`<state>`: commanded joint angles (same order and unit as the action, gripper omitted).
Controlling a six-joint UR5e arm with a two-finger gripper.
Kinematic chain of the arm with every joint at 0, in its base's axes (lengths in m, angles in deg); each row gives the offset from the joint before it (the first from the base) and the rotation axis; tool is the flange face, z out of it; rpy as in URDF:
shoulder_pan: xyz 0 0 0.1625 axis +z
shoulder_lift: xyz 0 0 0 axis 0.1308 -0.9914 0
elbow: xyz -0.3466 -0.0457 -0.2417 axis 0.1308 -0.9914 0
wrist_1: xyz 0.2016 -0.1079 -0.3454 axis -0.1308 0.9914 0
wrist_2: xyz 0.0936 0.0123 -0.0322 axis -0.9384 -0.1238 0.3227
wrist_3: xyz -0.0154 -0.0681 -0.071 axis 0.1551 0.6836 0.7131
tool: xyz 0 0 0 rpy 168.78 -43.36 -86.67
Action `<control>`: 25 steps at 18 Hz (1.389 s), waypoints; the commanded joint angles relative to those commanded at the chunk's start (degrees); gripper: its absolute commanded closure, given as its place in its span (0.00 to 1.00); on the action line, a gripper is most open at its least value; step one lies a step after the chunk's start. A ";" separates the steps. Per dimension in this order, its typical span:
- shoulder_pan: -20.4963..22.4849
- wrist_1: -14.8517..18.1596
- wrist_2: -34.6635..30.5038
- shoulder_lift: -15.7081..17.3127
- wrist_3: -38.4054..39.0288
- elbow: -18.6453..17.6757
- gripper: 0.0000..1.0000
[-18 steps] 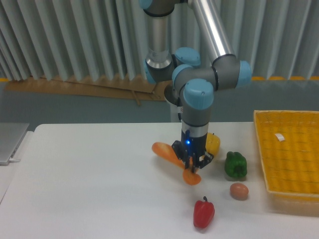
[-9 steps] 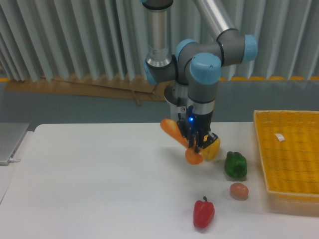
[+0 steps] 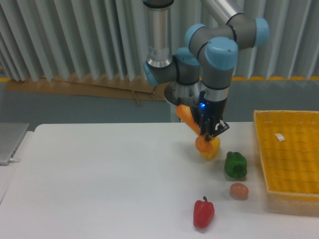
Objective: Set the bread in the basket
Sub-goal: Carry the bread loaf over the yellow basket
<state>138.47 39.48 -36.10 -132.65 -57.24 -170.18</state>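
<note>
1. The table [image 3: 89, 189] is lying flat and white, with a smooth matte top, and all the loose things are sitting on its right half.
2. The arm [image 3: 219, 45] is reaching down from above; its tubes are looking like polished grey metal, and its joints are wearing rounded blue caps.
3. The basket [image 3: 259, 149] is waiting at the right edge of the table. It is rectangular, shallow and bright yellow, with a woven surface and a raised rim, and a small white tag [image 3: 280, 137] is lying inside. No bread is in it yet.
4. The bread [image 3: 192, 121] is hanging in the air, tilted, above the table and well apart from the basket. It is long and slim, orange-golden and glossy like a plastic toy.
5. The gripper [image 3: 208, 130] is clamping the bread near its lower half, with the jaws closed around it.
6. A yellow pepper [image 3: 211, 149] is standing just behind the low end of the bread, a green pepper [image 3: 236, 165] is sitting beside it, and a red pepper [image 3: 204, 212] is lying nearer the camera. All three are looking lumpy and shiny.
7. A small brown egg [image 3: 239, 190] is resting near the basket, smooth and round.
8. In my judgement the lifting is done, while the carrying to the right and the release over the basket are remaining.
</note>
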 joint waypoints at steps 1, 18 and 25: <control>0.79 -0.09 -0.17 0.00 -2.55 0.00 0.74; 10.82 -3.06 -4.56 -2.63 -30.42 2.90 0.76; 14.77 -7.38 -4.75 -6.50 -39.91 3.34 0.76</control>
<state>153.23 32.10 -40.84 -139.15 -97.15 -166.84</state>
